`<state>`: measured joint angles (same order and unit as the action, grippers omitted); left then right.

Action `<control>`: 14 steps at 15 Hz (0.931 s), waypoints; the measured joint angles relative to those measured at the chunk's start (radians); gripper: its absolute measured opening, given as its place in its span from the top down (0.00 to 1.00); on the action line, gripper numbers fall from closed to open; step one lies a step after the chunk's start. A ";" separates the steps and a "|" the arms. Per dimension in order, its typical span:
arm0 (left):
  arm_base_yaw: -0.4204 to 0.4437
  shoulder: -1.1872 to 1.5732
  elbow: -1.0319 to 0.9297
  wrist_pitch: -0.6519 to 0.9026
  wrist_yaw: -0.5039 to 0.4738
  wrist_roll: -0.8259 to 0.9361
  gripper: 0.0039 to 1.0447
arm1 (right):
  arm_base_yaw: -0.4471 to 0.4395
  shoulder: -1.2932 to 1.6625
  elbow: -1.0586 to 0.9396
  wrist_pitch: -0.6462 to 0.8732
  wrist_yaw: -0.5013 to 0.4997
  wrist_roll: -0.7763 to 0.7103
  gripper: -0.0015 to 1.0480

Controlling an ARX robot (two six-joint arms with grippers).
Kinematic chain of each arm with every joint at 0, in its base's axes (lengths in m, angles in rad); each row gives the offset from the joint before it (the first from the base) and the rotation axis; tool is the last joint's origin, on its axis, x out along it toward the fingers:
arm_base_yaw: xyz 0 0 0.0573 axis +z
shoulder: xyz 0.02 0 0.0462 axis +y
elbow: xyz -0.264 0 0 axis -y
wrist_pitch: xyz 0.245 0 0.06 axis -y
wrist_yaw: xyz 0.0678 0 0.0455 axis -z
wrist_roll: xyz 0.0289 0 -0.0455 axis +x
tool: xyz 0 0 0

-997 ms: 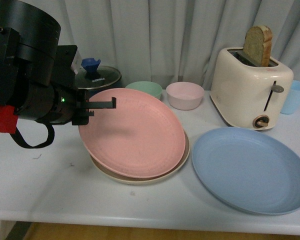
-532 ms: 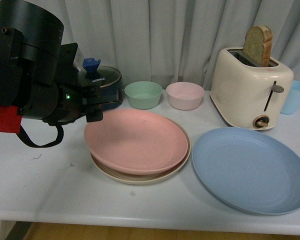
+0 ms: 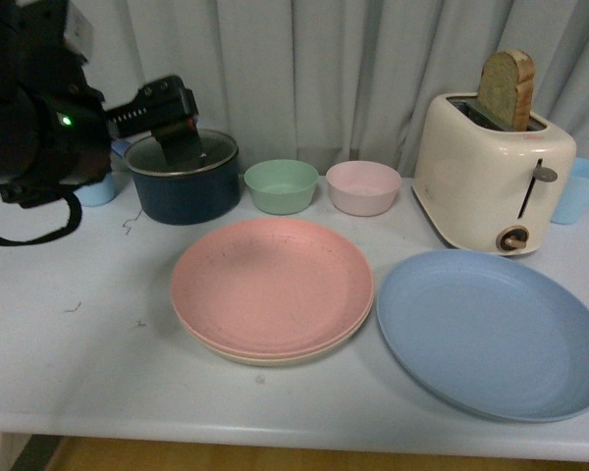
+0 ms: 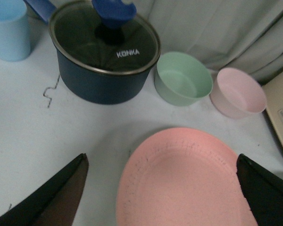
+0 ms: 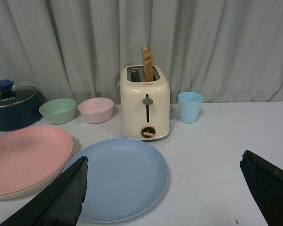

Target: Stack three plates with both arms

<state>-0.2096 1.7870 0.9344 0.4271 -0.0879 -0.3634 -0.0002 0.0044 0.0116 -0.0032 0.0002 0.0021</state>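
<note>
Blue plate (image 3: 491,334) lies alone on the bench (image 3: 79,373), at 3 o'clock from the pink plate (image 3: 272,285), which sits on the beige plate (image 3: 260,358). Right hand (image 5: 163,165), spread and empty, faces it, so it's the nearer 1, I'd say. Left hand (image 3: 177,123), spread and empty, hangs at 10 o'clock.

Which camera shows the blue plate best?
The front view: the blue plate lies large and unobstructed. The right wrist view shows it smaller, a pincer finger overlapping its edge. The left wrist view hardly shows it.

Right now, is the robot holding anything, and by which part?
Nothing. The left tool and right tool are both open and empty.
</note>
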 joint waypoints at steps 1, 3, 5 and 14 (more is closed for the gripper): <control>0.006 -0.051 -0.044 0.039 -0.001 0.002 0.04 | 0.000 0.000 0.000 0.000 0.000 0.000 0.06; 0.017 -0.253 -0.206 0.186 -0.006 0.018 0.06 | 0.000 0.000 0.000 0.000 0.000 0.000 0.06; 0.026 -0.447 -0.346 0.205 -0.005 0.053 0.06 | 0.000 0.000 0.000 0.000 0.000 0.000 0.06; 0.180 -0.876 -0.813 0.351 0.069 0.346 0.99 | 0.000 0.000 0.000 0.000 0.000 0.000 0.06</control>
<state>-0.0299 0.9108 0.1211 0.7776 -0.0185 -0.0177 -0.0002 0.0044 0.0116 -0.0032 0.0002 0.0021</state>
